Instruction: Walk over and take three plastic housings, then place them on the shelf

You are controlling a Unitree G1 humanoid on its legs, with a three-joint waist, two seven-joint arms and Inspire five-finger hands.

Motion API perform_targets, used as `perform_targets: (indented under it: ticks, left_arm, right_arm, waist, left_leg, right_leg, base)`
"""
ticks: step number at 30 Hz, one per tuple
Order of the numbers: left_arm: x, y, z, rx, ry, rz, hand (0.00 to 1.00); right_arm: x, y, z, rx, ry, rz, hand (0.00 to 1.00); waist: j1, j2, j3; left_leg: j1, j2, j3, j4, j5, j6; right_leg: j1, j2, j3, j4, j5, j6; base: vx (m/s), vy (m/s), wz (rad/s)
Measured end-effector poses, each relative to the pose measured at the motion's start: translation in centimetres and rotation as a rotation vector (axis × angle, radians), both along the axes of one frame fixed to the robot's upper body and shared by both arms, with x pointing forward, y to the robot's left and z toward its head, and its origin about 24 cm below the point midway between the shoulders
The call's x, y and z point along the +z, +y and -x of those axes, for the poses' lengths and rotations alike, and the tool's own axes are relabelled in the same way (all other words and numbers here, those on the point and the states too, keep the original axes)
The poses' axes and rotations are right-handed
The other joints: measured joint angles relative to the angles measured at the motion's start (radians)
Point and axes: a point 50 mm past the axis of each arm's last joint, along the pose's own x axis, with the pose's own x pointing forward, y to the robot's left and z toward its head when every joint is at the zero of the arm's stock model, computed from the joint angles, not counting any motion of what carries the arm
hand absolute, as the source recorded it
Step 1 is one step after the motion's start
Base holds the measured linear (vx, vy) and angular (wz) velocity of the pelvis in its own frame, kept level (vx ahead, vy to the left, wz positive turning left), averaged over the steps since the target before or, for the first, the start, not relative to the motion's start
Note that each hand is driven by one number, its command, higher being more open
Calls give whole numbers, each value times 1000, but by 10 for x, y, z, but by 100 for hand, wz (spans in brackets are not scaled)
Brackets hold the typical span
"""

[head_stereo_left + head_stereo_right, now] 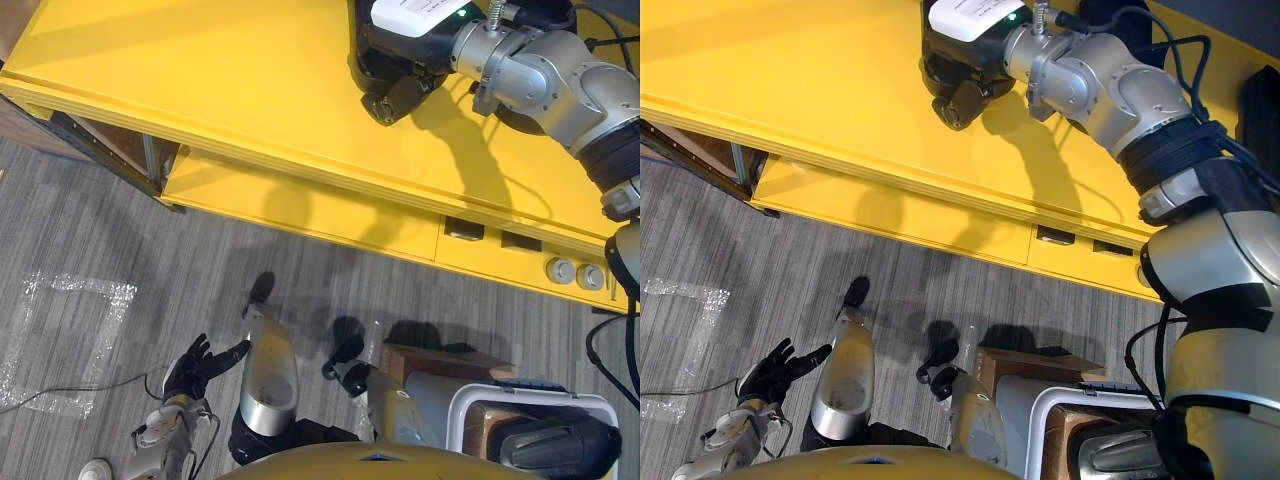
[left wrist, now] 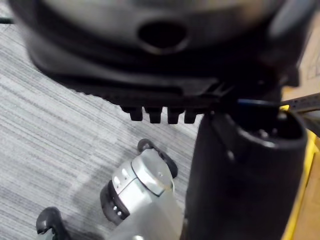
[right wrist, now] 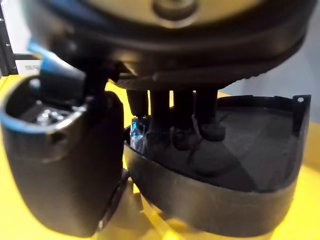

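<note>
A square of clear tape (image 1: 70,340) lies on the grey floor (image 1: 150,250), out to the side of the left hand (image 1: 198,367); that hand hangs low with its fingers spread and slack, holding nothing, with a silver robot leg right beside its fingertips; ahead of it runs the front edge of the yellow table (image 1: 250,90), whose broad top lies open as far as the right hand (image 3: 160,107); that hand grasps a black plastic housing (image 3: 240,150) near the table's far side, fingers dipped into its hollow and thumb against the outer wall; the housing's far part is cut off; a white bin (image 1: 462,420) stands on the floor below the right arm, its dark contents hard to make out.
</note>
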Motion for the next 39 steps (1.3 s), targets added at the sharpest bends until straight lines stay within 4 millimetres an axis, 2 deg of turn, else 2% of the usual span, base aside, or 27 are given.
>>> perform_targets:
  ticks: [2, 8, 13, 25, 39]
  left_arm:
    - [0, 0, 0, 0, 0, 0, 100]
    - [0, -1, -1, -1, -1, 2, 100]
    - [-1, -11, -5, -2, -14, 28, 100]
    - [-1, -22, -8, -21, -17, 43, 100]
    - [-2, -23, -8, -15, -11, 39, 100]
  right_arm:
    - [0, 1, -1, -4, 1, -9, 0]
    - [0, 5, -9, -38, 44, -179, 0]
    - [3, 1, -15, -82, 31, -291, 0]
    - [1, 0, -18, -113, 55, -312, 0]
    - [-12, 20, -21, -125, 131, -331, 0]
  waist:
    - [0, 1, 0]
    - [0, 5, 2]
    - [5, 26, 8]
    - [2, 58, 5]
    - [-25, 60, 5]
  left_leg:
    - [0, 0, 0, 0, 0, 0]
    - [-3, -2, 0, -1, 0, 1]
    - [-8, -8, -1, 0, 1, 2]
    - [16, -13, 3, -1, 2, 3]
    - [42, -12, 23, -6, 5, 6]
  right_leg:
    - [0, 0, 0, 0, 0, 0]
    - [-2, -2, -1, 3, 0, 0]
    - [-8, -11, -3, 15, -1, -1]
    - [12, -18, -1, 20, -2, -1]
    - [16, -21, 20, 35, -3, -3]
  base:
    - [0, 0, 0]
    - [0, 0, 0]
    - [-2, 6, 2]
    - [0, 1, 0]
    - [-10, 7, -4]
